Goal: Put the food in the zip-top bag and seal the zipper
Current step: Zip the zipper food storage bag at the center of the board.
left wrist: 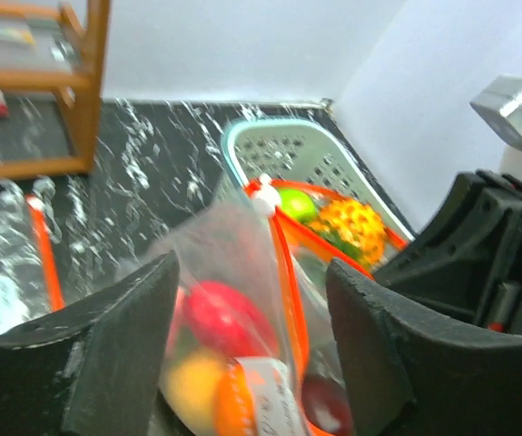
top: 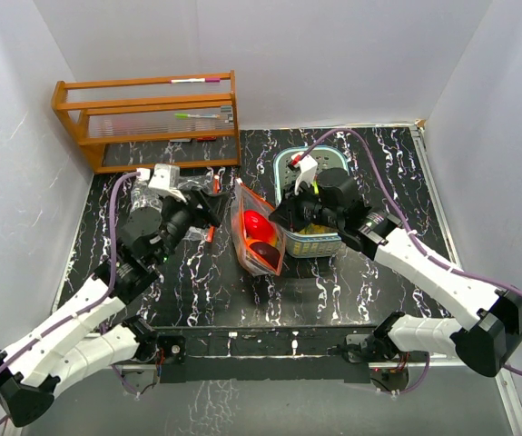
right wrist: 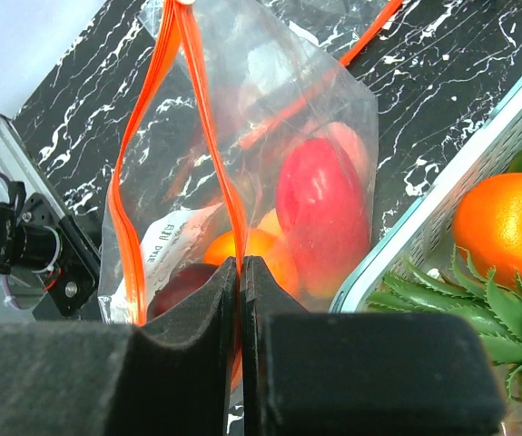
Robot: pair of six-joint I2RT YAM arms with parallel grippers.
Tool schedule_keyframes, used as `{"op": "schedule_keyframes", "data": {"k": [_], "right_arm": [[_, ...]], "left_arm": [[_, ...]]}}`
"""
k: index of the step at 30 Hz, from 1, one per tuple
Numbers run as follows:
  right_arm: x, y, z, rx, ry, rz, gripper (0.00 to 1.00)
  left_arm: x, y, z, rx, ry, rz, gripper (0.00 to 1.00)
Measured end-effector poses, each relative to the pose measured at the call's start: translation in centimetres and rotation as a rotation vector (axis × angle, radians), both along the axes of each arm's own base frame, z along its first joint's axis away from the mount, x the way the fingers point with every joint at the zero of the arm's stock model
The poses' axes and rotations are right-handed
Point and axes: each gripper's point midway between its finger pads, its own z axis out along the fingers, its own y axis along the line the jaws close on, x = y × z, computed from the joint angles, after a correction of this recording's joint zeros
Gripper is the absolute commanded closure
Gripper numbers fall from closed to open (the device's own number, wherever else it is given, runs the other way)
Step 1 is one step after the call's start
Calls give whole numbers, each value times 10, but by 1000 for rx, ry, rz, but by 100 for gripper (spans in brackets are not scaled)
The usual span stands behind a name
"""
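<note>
A clear zip-top bag [top: 259, 238] with an orange zipper stands mid-table, its mouth open. Inside it are food pieces: a red fruit [right wrist: 320, 213], an orange one [right wrist: 265, 250], a yellow one [left wrist: 192, 386] and a dark purple one [right wrist: 179, 286]. My right gripper [right wrist: 241, 268] is shut on the bag's right zipper rim. My left gripper [left wrist: 251, 354] is open, its fingers [left wrist: 120, 354] standing short of the bag's left wall. More food lies in the teal basket [top: 308, 162]: a pineapple [left wrist: 356, 225], a green fruit [left wrist: 297, 204] and an orange [right wrist: 506, 222].
A wooden rack [top: 152, 118] stands at the back left. Another clear bag with an orange strip [left wrist: 43, 263] lies flat beneath the left gripper. The basket touches the bag's right side. White walls close in the table.
</note>
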Motion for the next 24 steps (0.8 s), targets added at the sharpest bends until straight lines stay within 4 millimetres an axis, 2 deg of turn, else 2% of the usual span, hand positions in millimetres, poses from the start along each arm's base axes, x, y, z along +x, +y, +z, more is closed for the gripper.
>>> {"op": "schedule_keyframes", "data": {"k": [3, 5, 7, 10, 13, 16, 19, 24], "right_arm": [[-2, 0, -2, -10, -8, 22, 92], [-2, 0, -4, -16, -11, 34, 92], [-2, -1, -5, -22, -19, 43, 92], [-1, -3, -5, -29, -30, 52, 92], [-1, -4, -6, -33, -34, 65, 92], [-2, -4, -7, -35, -40, 84, 92], [-4, -3, -7, -34, -41, 111, 92], [-9, 0, -7, -33, -50, 163, 92]], "left_arm": [[12, 5, 19, 93, -107, 35, 44], [20, 7, 24, 200, -164, 44, 50], [28, 7, 24, 314, -213, 40, 51], [32, 9, 16, 485, -302, 3, 43], [25, 14, -8, 608, -384, -62, 41], [30, 25, -21, 663, -411, -88, 41], [41, 35, -26, 693, -437, -108, 37], [46, 22, -26, 662, -526, -258, 36]]}}
